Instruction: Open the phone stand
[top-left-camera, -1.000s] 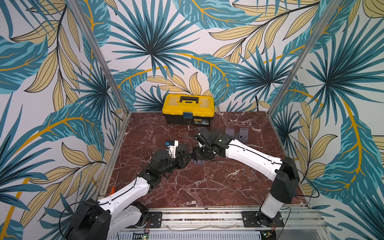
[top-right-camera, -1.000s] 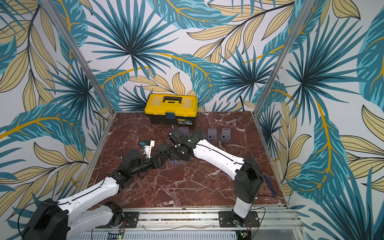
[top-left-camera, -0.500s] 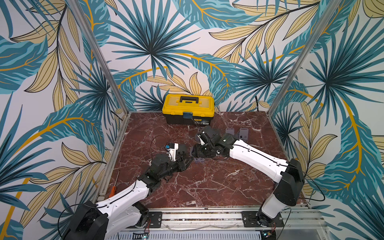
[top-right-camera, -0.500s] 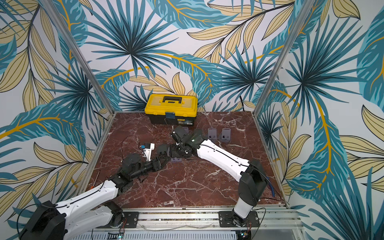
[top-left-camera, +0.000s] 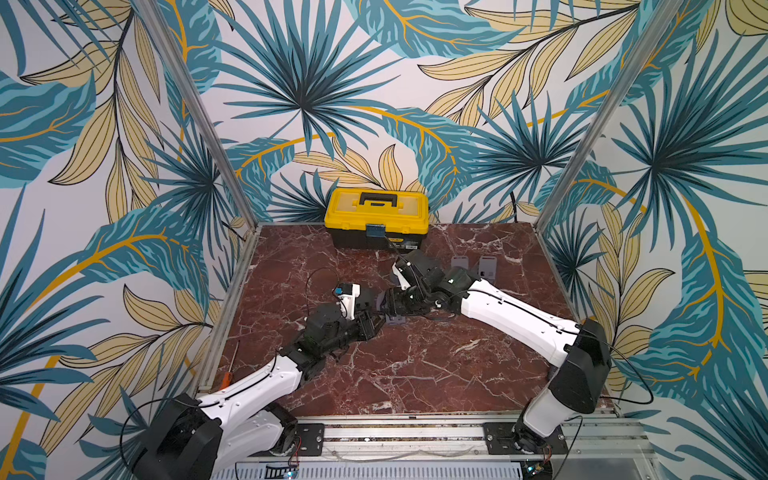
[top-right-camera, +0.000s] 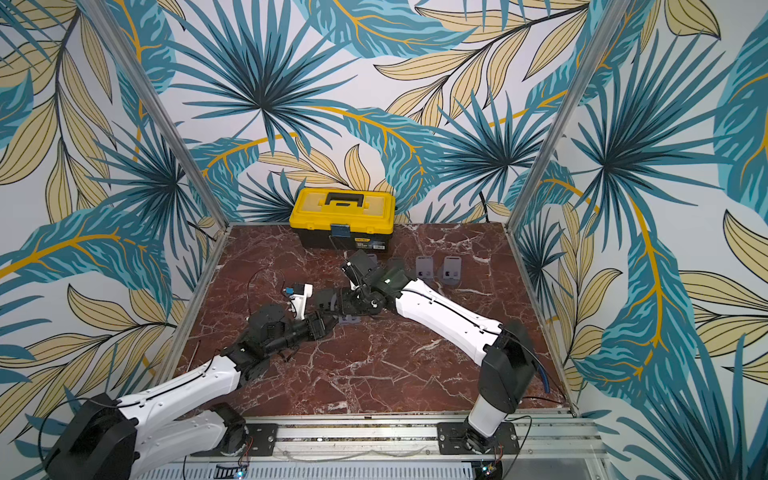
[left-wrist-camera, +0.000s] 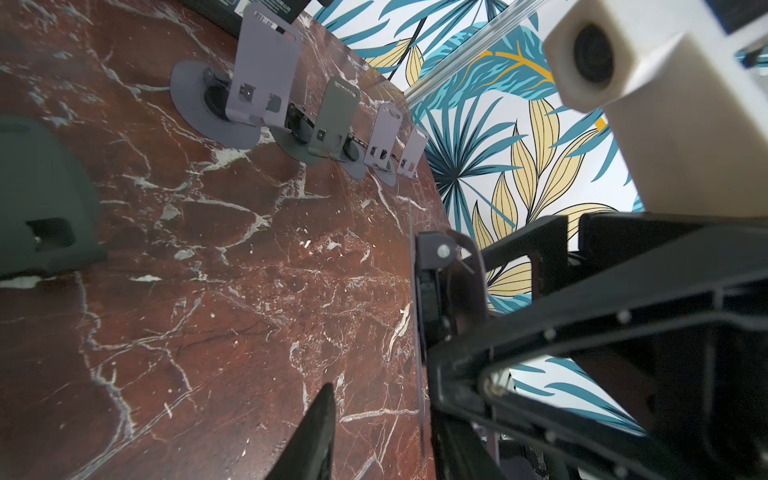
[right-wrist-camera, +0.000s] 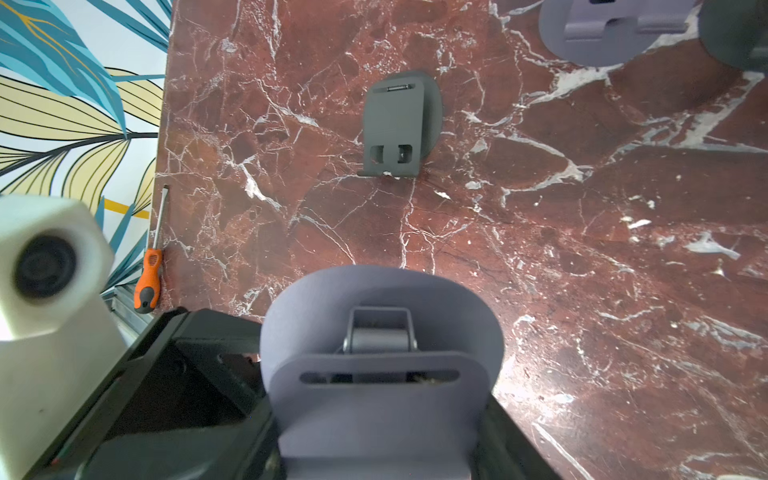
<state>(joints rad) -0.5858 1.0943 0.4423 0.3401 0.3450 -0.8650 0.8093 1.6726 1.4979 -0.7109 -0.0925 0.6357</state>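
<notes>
While my right gripper (top-left-camera: 390, 304) is clamping tight on the plate of the purple phone stand (right-wrist-camera: 380, 374), that plate is standing raised off its round base, well above the table (right-wrist-camera: 540, 249). My left gripper (top-left-camera: 371, 325) is hovering near the base, not touching; jaws partly open; whether they're moving, can't tell. A dark stand (right-wrist-camera: 397, 129) is lying folded ahead of my right gripper.
</notes>
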